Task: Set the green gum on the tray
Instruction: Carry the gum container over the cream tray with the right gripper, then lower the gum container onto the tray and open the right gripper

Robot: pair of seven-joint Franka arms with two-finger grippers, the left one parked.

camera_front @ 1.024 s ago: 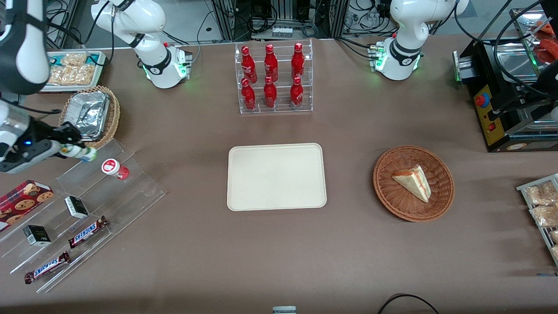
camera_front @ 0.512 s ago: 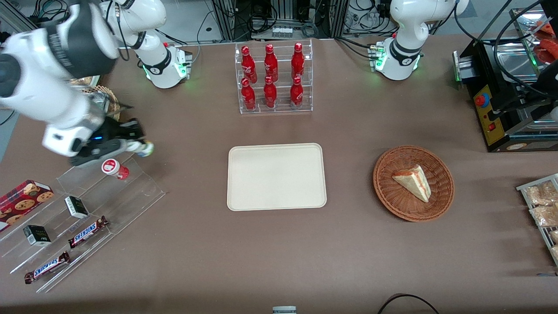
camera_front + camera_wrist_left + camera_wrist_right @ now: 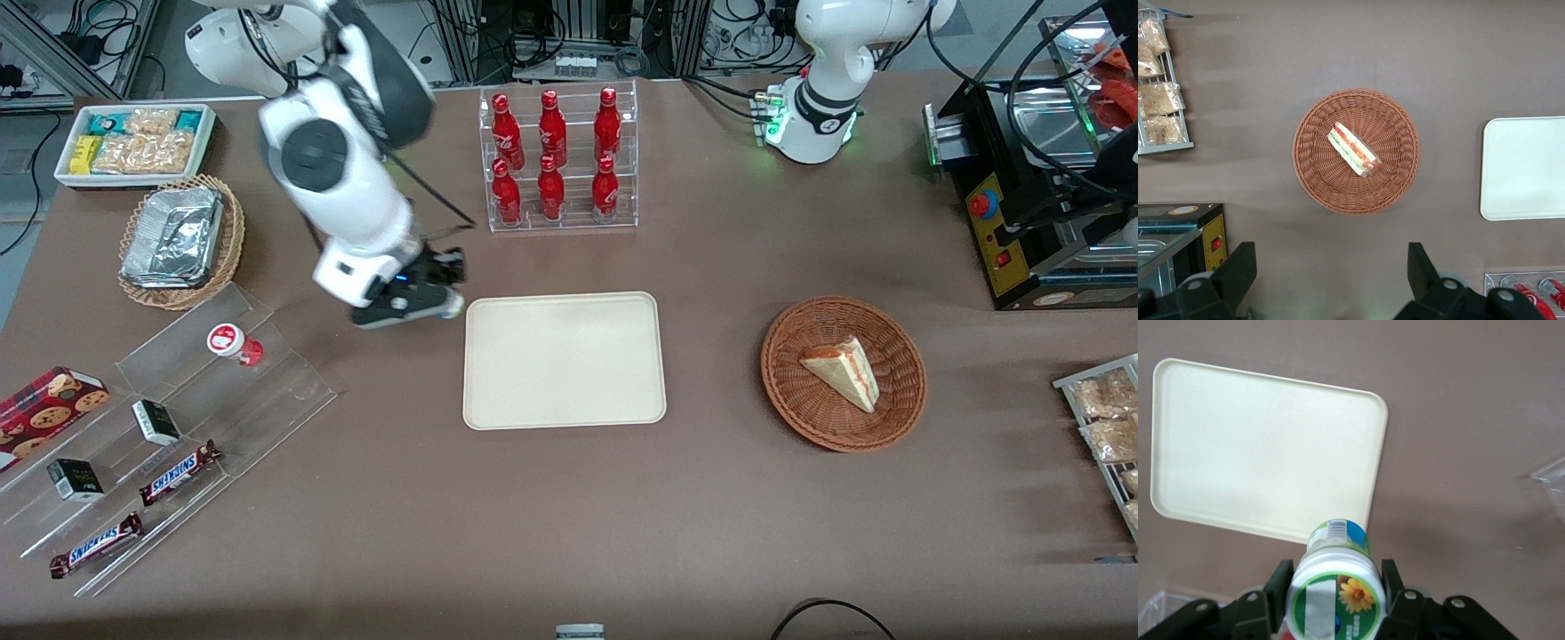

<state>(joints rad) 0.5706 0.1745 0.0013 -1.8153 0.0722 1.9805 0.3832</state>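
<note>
Gripper (image 3: 1335,597) pinching green gum (image 3: 1335,587), mid-carry; tray (image 3: 564,359) just beside. Next: move over it, lower, release.

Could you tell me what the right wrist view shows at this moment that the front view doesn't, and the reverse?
Only the right wrist view shows the green gum's lid with its flower print, clamped in the gripper. Only the front view shows the red-lidded bottle on the clear stand, the cola bottle rack and the sandwich basket. Both show the bare tray, with the gum held just short of its edge.
</note>
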